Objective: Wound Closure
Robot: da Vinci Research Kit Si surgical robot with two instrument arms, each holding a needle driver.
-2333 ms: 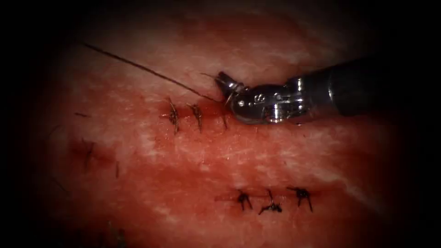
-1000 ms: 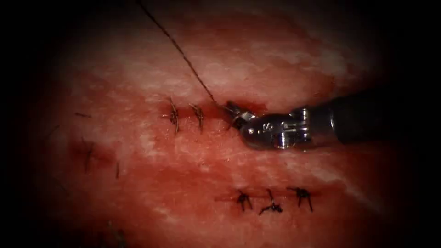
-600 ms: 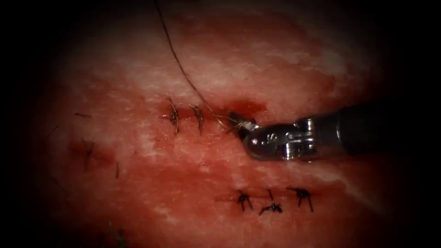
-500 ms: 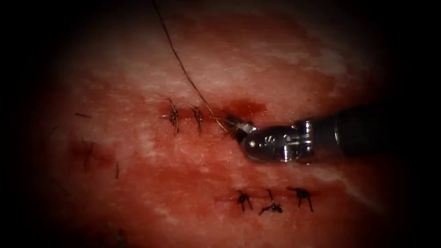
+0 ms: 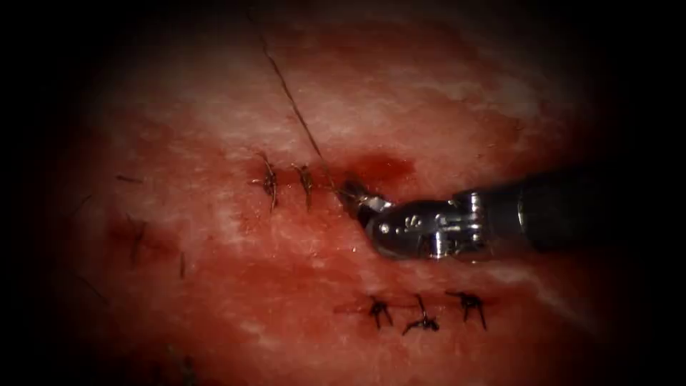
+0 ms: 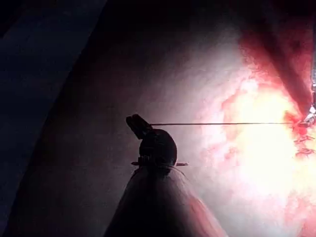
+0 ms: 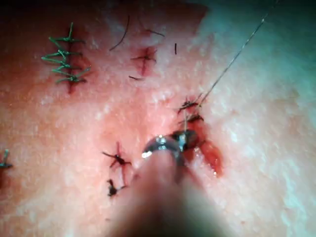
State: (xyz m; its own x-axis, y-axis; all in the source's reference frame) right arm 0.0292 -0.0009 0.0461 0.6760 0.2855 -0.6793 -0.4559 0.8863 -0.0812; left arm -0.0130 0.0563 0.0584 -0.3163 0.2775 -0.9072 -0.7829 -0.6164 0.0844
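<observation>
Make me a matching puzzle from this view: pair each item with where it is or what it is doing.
Things:
1. left end effector
2. right end effector
3. thread
4. three dark knots

Places or states:
A. in a row, below the right arm's shaft in the endoscope view
B. tip at the cut, just right of two finished stitches
C. shut on the thread
D. stretched in a straight line up and to the left, away from the cut

Pairs: 1-C, 2-B, 3-D, 4-A
</observation>
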